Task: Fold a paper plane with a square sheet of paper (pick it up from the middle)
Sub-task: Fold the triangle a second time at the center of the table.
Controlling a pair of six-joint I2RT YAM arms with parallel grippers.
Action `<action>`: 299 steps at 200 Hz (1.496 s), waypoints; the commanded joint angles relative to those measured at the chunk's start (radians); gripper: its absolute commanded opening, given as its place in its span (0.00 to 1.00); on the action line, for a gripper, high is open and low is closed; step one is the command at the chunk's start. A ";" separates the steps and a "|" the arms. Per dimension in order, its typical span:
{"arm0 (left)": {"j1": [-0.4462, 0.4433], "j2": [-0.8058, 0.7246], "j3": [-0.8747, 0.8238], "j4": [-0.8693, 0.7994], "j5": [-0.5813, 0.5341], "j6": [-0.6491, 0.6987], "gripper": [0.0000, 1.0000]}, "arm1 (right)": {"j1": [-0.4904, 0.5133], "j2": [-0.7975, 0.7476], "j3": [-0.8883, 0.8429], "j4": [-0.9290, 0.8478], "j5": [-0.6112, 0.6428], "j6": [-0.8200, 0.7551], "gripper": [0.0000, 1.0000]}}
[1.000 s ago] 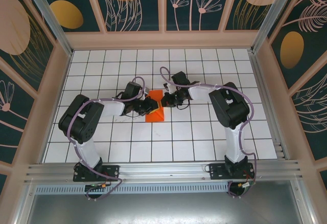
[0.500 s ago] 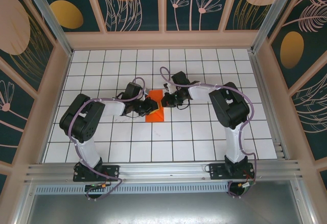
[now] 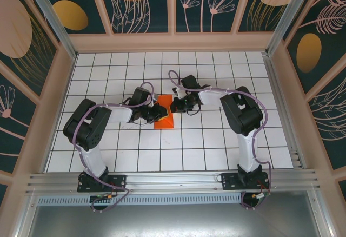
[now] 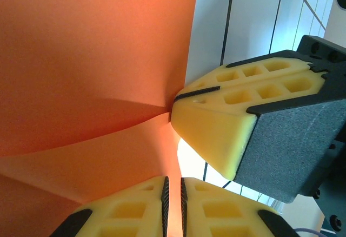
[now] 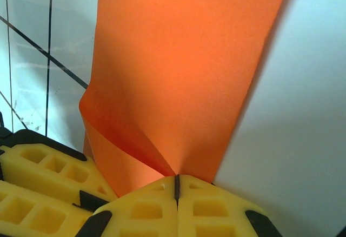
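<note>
Top external: I see the folded orange paper [image 3: 165, 120] mid-desk [image 3: 216, 139], between both arms.
Left pincer [image 4: 173, 196]: nearly closed, over the paper, not gripping it.
Right pincer [image 5: 177, 187]: clamped tight on a crease.
Relation: pincers almost touching at one spot; paper runs from them toward the arm bases; I judge neither arm nearer.

Orange paper [image 4: 92, 58] fills the left of the frame, bowed into a soft fold that runs to the tip of the right gripper [image 4: 181, 97], whose yellow fingers [image 4: 216, 134] are pressed together on the sheet's edge. At the bottom, the left gripper [image 4: 173, 193] has its pads nearly touching, with paper visible through the slit but not pinched. White floor [image 4: 254, 20] with dark grid lines lies behind.
</note>
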 commanded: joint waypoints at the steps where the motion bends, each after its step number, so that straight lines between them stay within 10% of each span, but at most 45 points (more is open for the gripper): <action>1: 0.004 0.021 -0.009 -0.001 0.010 0.018 0.17 | -0.002 0.022 0.029 -0.020 0.007 -0.022 0.00; 299: 0.004 0.007 0.018 -0.050 -0.030 0.029 0.17 | -0.002 0.050 0.061 -0.054 0.025 -0.046 0.00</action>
